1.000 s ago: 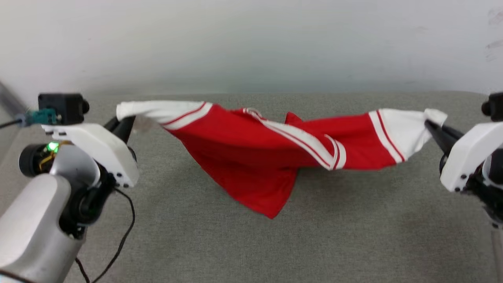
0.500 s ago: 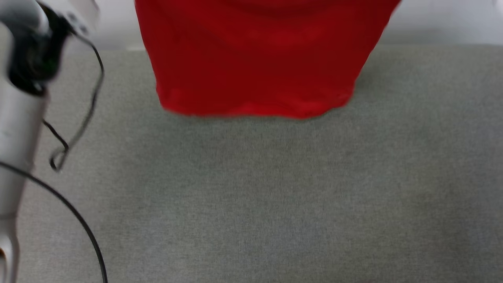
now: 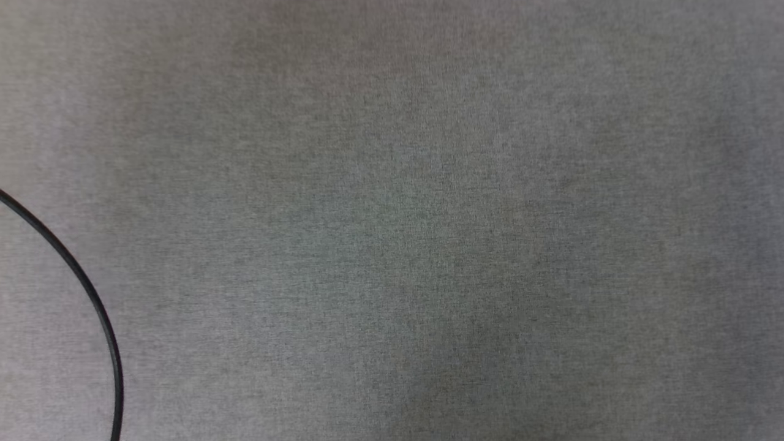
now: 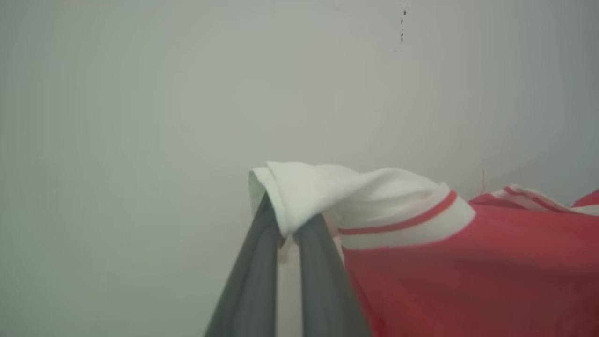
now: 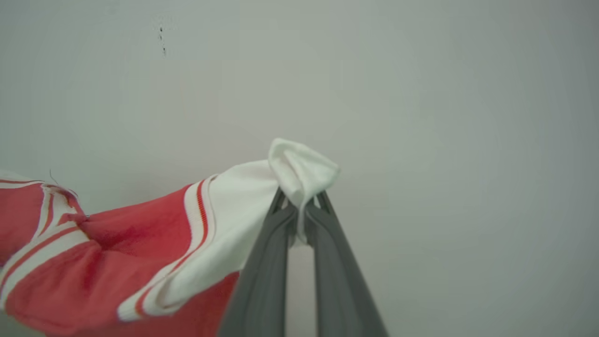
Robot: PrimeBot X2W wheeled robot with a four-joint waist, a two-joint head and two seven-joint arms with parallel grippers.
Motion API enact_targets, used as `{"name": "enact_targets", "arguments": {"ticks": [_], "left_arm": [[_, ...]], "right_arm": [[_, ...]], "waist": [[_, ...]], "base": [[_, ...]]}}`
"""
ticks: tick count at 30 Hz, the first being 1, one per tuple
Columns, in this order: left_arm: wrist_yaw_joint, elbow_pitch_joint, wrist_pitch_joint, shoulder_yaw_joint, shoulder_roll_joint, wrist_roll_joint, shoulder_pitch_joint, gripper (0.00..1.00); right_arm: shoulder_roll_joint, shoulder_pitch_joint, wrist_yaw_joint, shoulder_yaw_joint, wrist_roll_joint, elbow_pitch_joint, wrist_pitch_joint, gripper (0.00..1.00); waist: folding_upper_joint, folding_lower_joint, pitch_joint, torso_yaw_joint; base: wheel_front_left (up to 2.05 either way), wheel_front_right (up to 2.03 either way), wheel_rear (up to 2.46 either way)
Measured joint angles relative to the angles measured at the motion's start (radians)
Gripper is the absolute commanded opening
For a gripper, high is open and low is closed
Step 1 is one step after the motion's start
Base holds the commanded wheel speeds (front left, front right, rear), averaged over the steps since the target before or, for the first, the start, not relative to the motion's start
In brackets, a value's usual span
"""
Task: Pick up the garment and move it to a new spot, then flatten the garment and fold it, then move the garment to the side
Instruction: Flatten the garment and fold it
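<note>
The garment point(image 4: 468, 281) and a black cable point(image 3: 100, 309) each run past a view's edge.

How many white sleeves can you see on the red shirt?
2. One white sleeve is pinched in the left gripper. The other white sleeve is pinched in the right gripper. Both belong to the red jersey.

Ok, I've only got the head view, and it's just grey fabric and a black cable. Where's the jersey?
Observer: Off the surface. The garment is held up in front of a pale wall.
Operator: Is the left side gripped?
Observer: Yes, the left gripper is shut on a white sleeve end.
Operator: And the right?
Observer: The right gripper is shut on the other white sleeve, with cloth bunched above its tips.
</note>
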Motion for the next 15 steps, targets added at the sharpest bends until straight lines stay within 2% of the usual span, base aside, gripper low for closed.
{"name": "enact_targets", "arguments": {"ticks": [7, 15], "left_arm": [[-0.05, 0.134, -0.055, -0.01, -0.044, -0.033, 0.028, 0.0], [-0.088, 0.236, -0.137, -0.05, -0.096, -0.086, 0.259, 0.0]], "right_arm": [[0.011, 0.011, 0.0, 0.096, 0.071, 0.117, -0.055, 0.0], [-0.009, 0.236, 0.0, 0.177, 0.19, 0.205, -0.085, 0.0]], "waist": [[0.0, 0.0001, 0.057, -0.007], [0.0, -0.0001, -0.007, 0.005]], "base": [[0.0, 0.0, 0.0], [0.0, 0.0, 0.0]]}}
